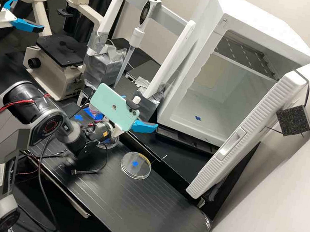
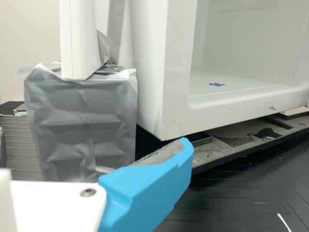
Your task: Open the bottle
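Blue fingers (image 1: 144, 127) sit wide apart in the high view w/ nothing seen betw them, up over the far edge of the tabletop (image 1: 155, 211) & aimed at the open white box (image 1: 184, 123). Task's bottle: prob the small pinkish item w/ blue at its base (image 1: 93, 110), standing on the tabletop to the left of the fingers, partly hidden behind the pale green phone (image 1: 112, 105) on the wrist. Key relation: bottle is left of & prob lower than the fingers, whereas they point right, past the tape-wrapped block (image 2: 87, 121). So nothing is lined up for a grasp, imo. Long axis looks upright, but the phone covers too much to be sure; can't tell if the cap is on either

Step in hand, as I read it: pre-approach, task basically at the start. Next move needs a swing left, then a drop w/ fingers level at cap or neck height, one each side. Arm w/ the phone (image 1: 22, 129) is the nearer one, so it's the one for the job. Main risk: coming down too early & clipping the clear dish (image 1: 107, 145) below the wrist, or nudging the bottle over w/ a fingertip b/c the approach is skewed
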`<state>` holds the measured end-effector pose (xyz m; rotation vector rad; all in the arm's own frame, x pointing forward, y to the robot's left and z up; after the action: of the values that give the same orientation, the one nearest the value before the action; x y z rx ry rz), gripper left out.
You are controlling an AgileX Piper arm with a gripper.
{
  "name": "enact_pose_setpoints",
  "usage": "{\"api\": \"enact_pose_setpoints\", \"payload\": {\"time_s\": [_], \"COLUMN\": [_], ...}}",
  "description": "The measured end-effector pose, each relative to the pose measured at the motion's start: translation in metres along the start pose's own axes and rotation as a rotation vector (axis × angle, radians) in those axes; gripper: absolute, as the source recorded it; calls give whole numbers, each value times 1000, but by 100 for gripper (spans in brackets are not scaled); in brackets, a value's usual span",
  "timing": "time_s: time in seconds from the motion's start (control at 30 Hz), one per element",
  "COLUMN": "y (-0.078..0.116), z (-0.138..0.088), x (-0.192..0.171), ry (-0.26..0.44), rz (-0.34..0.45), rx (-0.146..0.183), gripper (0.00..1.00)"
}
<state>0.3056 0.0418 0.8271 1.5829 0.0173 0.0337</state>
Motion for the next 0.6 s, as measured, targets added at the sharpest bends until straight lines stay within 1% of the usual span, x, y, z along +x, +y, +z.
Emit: {"api": "enact_pose_setpoints", "payload": {"time_s": [0.3, 0.43, 0.53, 0.6], "y": [0, 1, 7, 8], "z": [0, -1, -10, -19], "x": [-2, -18, -36, -47], "ry": [1, 9, 66, 119], "rz": [1, 9, 52, 75], "rx": [0, 0, 1, 3], "gripper": [100, 100, 100, 100]}}
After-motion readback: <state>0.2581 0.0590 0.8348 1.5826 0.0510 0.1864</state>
